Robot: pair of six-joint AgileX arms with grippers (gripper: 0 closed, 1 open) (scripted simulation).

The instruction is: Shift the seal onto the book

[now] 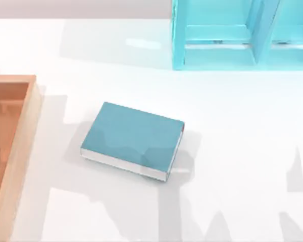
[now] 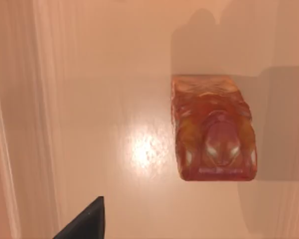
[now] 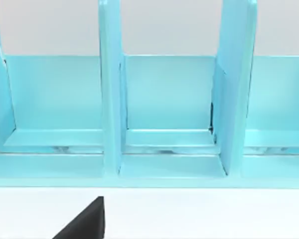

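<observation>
**Seal not yet on the book**

The flat teal-blue hardcover book lay bare-topped on the white desk. The tan-orange seal with its reddish rounded top sat untouched inside the wooden tray, left of the book. Neither claw's state could be told. Open desk surrounded the book.

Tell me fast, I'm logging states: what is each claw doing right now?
Left claw: above the seal, holding nothing; open or shut cannot be told.
Right claw: facing the light-blue shelf unit; cannot be told.
</observation>
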